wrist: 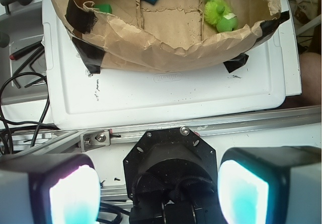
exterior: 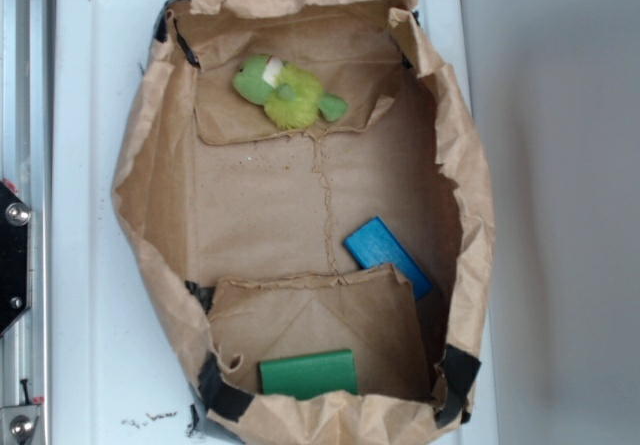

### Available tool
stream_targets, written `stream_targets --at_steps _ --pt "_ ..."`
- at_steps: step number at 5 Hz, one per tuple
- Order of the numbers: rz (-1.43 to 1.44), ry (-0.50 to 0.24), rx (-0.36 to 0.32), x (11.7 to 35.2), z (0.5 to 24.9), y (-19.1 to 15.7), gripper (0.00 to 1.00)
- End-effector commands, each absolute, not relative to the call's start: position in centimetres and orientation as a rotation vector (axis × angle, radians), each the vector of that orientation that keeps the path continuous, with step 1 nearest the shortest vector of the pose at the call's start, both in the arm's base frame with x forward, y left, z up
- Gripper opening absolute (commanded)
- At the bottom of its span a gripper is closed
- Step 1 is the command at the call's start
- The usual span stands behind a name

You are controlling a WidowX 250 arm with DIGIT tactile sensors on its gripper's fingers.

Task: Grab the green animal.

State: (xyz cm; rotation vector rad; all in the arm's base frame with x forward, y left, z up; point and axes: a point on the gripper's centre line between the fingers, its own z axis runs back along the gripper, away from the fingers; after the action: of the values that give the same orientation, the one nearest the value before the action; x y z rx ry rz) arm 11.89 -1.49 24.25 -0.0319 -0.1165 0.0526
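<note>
The green animal (exterior: pixel 285 93) is a fuzzy plush with a bright green head, a white patch and a yellow-green body. It lies on a folded flap at the far end of the open brown paper bag (exterior: pixel 160 165). The wrist view shows the green animal (wrist: pixel 220 14) inside the bag's right end, far from my gripper (wrist: pixel 158 191). My gripper is open, its two fingers (wrist: pixel 70 194) spread wide at the bottom of that view with nothing between them. It hangs over the robot's black base, outside the bag. The exterior view does not show the gripper.
A flat blue block (exterior: pixel 386 255) lies on the bag floor at right. A flat green block (exterior: pixel 308 373) rests at the near end. The bag sits on a white tray (exterior: pixel 90 265), with crumpled walls and black tape at its corners. Cables (wrist: pixel 20 83) lie left of the tray.
</note>
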Motion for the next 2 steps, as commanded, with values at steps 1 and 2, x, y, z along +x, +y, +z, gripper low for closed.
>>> stream_targets --at_steps 1,2 --pt "0.053 -0.116 -0.032 11.9 24.3 -1.5 1.0" --pt "0.001 -0.13 -0.036 15.4 22.0 -1.2 1.0"
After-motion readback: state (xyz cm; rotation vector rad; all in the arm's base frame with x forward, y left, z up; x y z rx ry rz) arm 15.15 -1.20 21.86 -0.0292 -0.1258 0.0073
